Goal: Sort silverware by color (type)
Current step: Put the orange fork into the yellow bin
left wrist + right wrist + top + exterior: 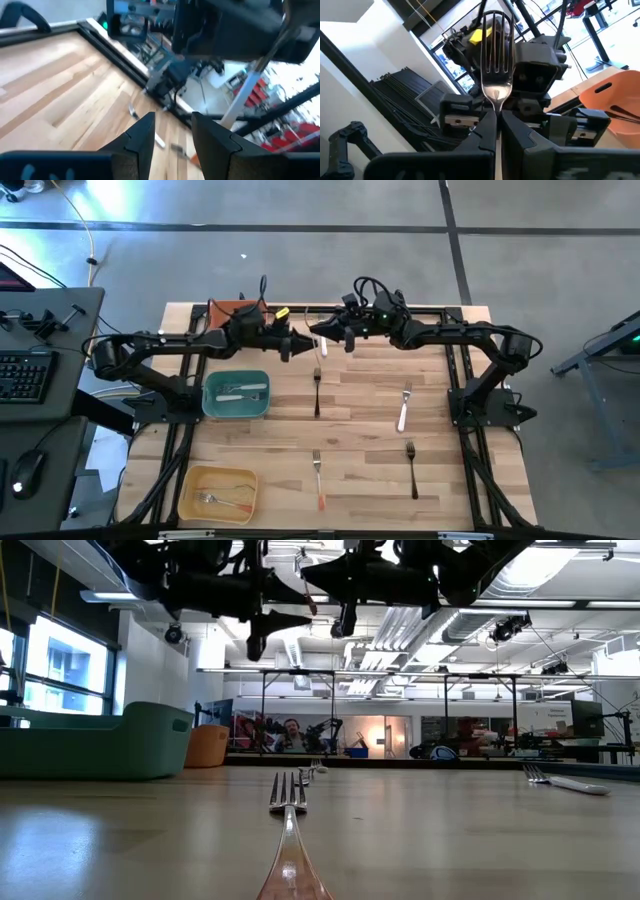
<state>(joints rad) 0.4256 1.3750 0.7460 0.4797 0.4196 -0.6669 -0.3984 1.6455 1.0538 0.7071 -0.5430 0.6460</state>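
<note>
A brown-handled fork (pixel 495 55) is being held clamped between the fingers of the right gripper (pixel 322 332), high above the far middle of the table (pixel 360 420). Facing it, the left gripper (pixel 303 343) is being kept slightly open and empty. A handover appears to be in hand. Next, the fork's handle needs gripping by the left gripper, for the yellow bin, where brown-handled pieces are lying.

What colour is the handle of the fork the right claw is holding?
Brown handle, seen best in the low view; right gripper holds the fork.

Robotics lab, exposed ceiling ducts (pixel 470 635), workstations
</note>
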